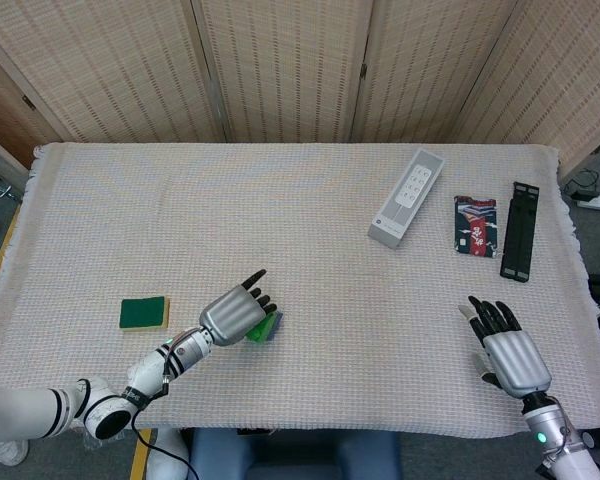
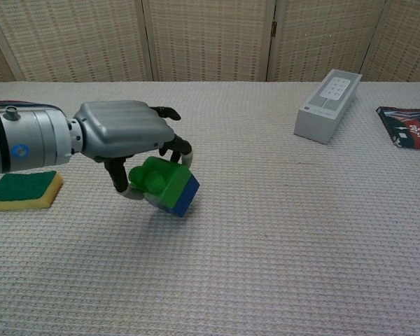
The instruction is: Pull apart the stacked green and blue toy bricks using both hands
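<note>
Two bricks, a green brick (image 2: 156,180) stacked on a blue brick (image 2: 185,198), hang tilted just above the tabletop (image 2: 280,231), near its front left part. The left hand (image 2: 126,133) holds them from above, fingers (image 2: 176,145) curled over the green one and the thumb pressing its near side, so the blue half juts out free toward the right.

The right hand (image 1: 508,345) hovers well apart over the front right of the tabletop, fingers spread and holding nothing. It only shows in the head view.

To do this step well, the stack should probably travel toward the middle while the right hand comes to meet it. The left grip looks best kept on the green brick alone, leaving the blue faces bare for the other hand to pinch. A straight pull along the stud line, not a twist, seems safest.

A sponge (image 2: 22,190) lies beside the left forearm; a white box (image 2: 327,105) and a dark packet (image 2: 407,127) sit far right.
</note>
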`<move>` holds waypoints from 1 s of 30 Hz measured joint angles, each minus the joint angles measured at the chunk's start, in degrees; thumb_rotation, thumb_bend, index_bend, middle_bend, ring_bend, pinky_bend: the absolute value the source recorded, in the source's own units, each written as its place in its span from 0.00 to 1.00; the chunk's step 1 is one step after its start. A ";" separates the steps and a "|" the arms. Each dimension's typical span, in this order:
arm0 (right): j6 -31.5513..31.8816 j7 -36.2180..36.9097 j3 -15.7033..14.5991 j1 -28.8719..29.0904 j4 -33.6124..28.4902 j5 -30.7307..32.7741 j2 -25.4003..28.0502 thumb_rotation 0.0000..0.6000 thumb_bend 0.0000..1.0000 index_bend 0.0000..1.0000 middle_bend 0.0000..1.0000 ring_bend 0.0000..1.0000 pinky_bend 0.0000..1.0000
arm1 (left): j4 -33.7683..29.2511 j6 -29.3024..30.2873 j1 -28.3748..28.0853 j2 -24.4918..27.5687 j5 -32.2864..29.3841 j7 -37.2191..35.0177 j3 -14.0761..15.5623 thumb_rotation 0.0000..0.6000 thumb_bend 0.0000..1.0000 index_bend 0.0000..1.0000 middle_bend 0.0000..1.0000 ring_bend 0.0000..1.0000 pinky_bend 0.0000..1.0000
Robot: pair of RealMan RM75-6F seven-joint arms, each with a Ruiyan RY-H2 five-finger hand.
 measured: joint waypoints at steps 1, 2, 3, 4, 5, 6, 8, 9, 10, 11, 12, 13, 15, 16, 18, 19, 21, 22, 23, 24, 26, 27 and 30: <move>-0.07 0.00 -0.01 0.04 0.05 0.02 -0.02 1.00 0.51 0.00 0.00 0.00 0.00 | 0.09 0.10 0.21 -0.01 0.14 -0.35 -0.14 1.00 0.24 0.69 0.77 0.42 0.08; -0.11 -0.01 -0.01 0.05 0.07 0.07 -0.04 1.00 0.51 0.00 0.00 0.00 0.00 | 0.29 0.20 0.46 -0.02 0.35 -0.81 -0.33 1.00 0.24 0.70 0.79 0.44 0.09; -0.16 -0.01 0.00 0.07 0.08 0.13 -0.05 1.00 0.51 0.00 0.00 0.00 0.00 | 0.47 0.27 0.65 -0.04 0.54 -1.16 -0.48 1.00 0.24 0.71 0.79 0.45 0.09; -0.20 -0.01 0.02 0.09 0.10 0.20 -0.07 1.00 0.51 0.00 0.00 0.00 0.00 | 0.65 0.34 0.82 -0.06 0.72 -1.50 -0.63 1.00 0.24 0.71 0.80 0.45 0.09; -0.21 -0.04 0.04 0.10 0.11 0.23 -0.08 1.00 0.51 0.00 0.00 0.00 0.00 | 0.81 0.37 1.02 -0.07 0.86 -1.94 -0.86 1.00 0.25 0.72 0.81 0.46 0.09; -0.21 -0.08 0.05 0.11 0.12 0.26 -0.11 1.00 0.51 0.00 0.00 0.00 0.00 | 0.86 0.37 1.14 -0.06 0.88 -2.27 -1.04 1.00 0.25 0.73 0.81 0.46 0.10; -0.27 -0.20 0.07 0.13 0.16 0.37 -0.19 1.00 0.51 0.00 0.00 0.00 0.00 | 0.82 0.25 1.43 0.03 0.72 -3.11 -1.57 1.00 0.25 0.74 0.83 0.47 0.10; -0.33 -0.25 0.08 0.15 0.19 0.43 -0.24 1.00 0.51 0.00 0.00 0.00 0.00 | 0.73 0.22 1.58 0.13 0.51 -3.36 -1.87 1.00 0.25 0.75 0.84 0.47 0.10; -0.44 -0.31 0.08 0.19 0.24 0.50 -0.30 1.00 0.51 0.00 0.00 0.00 0.00 | 0.63 0.23 1.73 0.21 0.27 -3.48 -2.16 1.00 0.25 0.75 0.85 0.48 0.11; -0.54 -0.35 0.08 0.23 0.30 0.56 -0.37 1.00 0.51 0.00 0.00 0.00 0.00 | 0.49 0.43 1.93 0.29 -0.01 -3.49 -2.51 1.00 0.25 0.76 0.85 0.49 0.11; -0.65 -0.41 0.07 0.27 0.36 0.61 -0.44 1.00 0.51 0.00 0.00 0.00 0.00 | 0.36 0.65 2.09 0.35 -0.25 -3.45 -2.77 1.00 0.25 0.76 0.86 0.49 0.12; -0.80 -0.50 0.06 0.34 0.47 0.64 -0.58 1.00 0.51 0.00 0.00 0.00 0.00 | 0.17 0.82 2.25 0.45 -0.52 -3.41 -3.03 1.00 0.25 0.77 0.86 0.49 0.12; -0.90 -0.51 0.04 0.48 0.74 0.46 -0.89 1.00 0.51 0.00 0.00 0.00 0.00 | -0.33 0.94 2.47 0.79 -1.17 -3.30 -3.43 1.00 0.25 0.77 0.87 0.50 0.12; -0.90 -0.42 0.02 0.58 1.10 0.11 -1.22 1.00 0.51 0.00 0.00 0.00 0.00 | -0.73 0.96 2.56 1.05 -1.56 -3.26 -3.64 1.00 0.25 0.77 0.87 0.50 0.12; -0.85 -0.04 -0.05 0.78 1.83 -0.68 -1.89 1.00 0.51 0.00 0.00 0.00 0.00 | -2.00 1.01 2.78 1.86 -2.53 -3.18 -4.18 1.00 0.25 0.77 0.87 0.50 0.12; -0.85 0.43 -0.13 0.98 2.39 -1.42 -2.40 1.00 0.51 0.00 0.00 0.00 0.00 | -2.63 1.02 2.86 2.30 -2.96 -3.10 -4.40 1.00 0.25 0.77 0.87 0.50 0.12; -0.91 1.66 -0.26 1.39 3.13 -2.55 -3.11 1.00 0.51 0.00 0.00 0.00 0.00 | -4.22 1.09 3.01 3.43 -3.90 -2.62 -4.86 1.00 0.25 0.77 0.87 0.50 0.12; -1.03 2.81 -0.36 1.79 3.67 -3.47 -3.55 1.00 0.51 0.00 0.00 0.00 0.00 | -4.91 1.14 3.06 3.88 -4.27 -2.26 -5.03 1.00 0.25 0.77 0.87 0.50 0.12; -1.20 3.82 -0.42 2.18 4.07 -4.16 -3.87 1.00 0.51 0.00 0.00 0.00 0.00 | -5.83 1.23 3.11 4.41 -4.69 -1.75 -5.23 1.00 0.25 0.78 0.87 0.50 0.12; -1.39 4.94 -0.46 2.62 4.47 -4.85 -4.20 1.00 0.51 0.00 0.00 0.00 0.00 | -6.52 1.30 3.15 4.75 -4.98 -1.39 -5.35 1.00 0.25 0.78 0.87 0.50 0.12; -1.77 7.92 -0.45 3.80 5.45 -6.42 -5.04 1.00 0.51 0.00 0.00 0.00 0.00 | -8.10 1.36 3.21 5.35 -5.65 -0.67 -5.56 1.00 0.25 0.78 0.87 0.50 0.12; -1.88 9.33 -0.40 4.31 5.84 -7.05 -5.41 1.00 0.51 0.00 0.00 0.00 0.00 | -8.75 1.34 3.22 5.55 -5.97 -0.41 -5.64 1.00 0.25 0.78 0.87 0.50 0.12; -2.05 14.55 -0.26 6.04 7.02 -9.13 -6.64 1.00 0.50 0.00 0.00 0.00 0.00 | -10.30 1.01 3.07 5.96 -6.96 0.39 -5.94 1.00 0.25 0.78 0.87 0.50 0.12</move>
